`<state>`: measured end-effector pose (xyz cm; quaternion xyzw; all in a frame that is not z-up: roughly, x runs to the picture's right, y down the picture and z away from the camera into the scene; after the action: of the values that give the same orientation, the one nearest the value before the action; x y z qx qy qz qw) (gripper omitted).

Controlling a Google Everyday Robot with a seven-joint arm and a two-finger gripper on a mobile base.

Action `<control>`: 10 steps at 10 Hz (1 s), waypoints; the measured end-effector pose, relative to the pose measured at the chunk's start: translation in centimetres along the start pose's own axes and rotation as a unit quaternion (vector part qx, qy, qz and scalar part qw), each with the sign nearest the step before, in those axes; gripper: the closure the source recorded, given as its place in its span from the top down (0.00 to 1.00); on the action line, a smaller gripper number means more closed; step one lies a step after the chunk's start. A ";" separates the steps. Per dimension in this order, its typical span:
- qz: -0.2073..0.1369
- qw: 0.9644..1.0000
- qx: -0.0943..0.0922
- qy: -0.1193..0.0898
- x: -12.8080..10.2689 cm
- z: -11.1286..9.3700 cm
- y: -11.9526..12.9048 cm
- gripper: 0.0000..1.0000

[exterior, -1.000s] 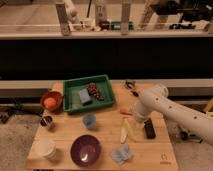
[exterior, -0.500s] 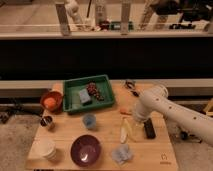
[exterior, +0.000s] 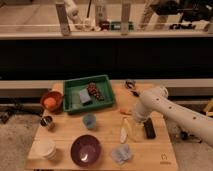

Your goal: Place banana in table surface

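Claw (exterior: 132, 129) sits low over the surface (exterior: 62, 134), right of centre, jaws apart & gripping nothing; white arm (exterior: 165, 107) comes in from the right edge. Banana (exterior: 123, 134) lies flat on the wood just beside the claw tips, near the black remote (exterior: 149, 128), w/ an orange carrot-like piece (exterior: 125, 111) behind it & a crumpled blue cloth (exterior: 121, 154) in front. Also on the surface: green tray (exterior: 70, 87) at rear w/ items inside, blue cup (exterior: 89, 120) mid, purple bowl (exterior: 85, 150) at front, orange bowl (exterior: 51, 101) at far left.
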<state>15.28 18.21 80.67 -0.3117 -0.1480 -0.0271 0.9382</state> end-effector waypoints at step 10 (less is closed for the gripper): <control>0.008 1.000 0.001 -0.007 -0.2 0.9 -0.2 0.69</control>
<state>14.79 18.57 81.45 -0.3121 -0.1521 -0.0176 0.9376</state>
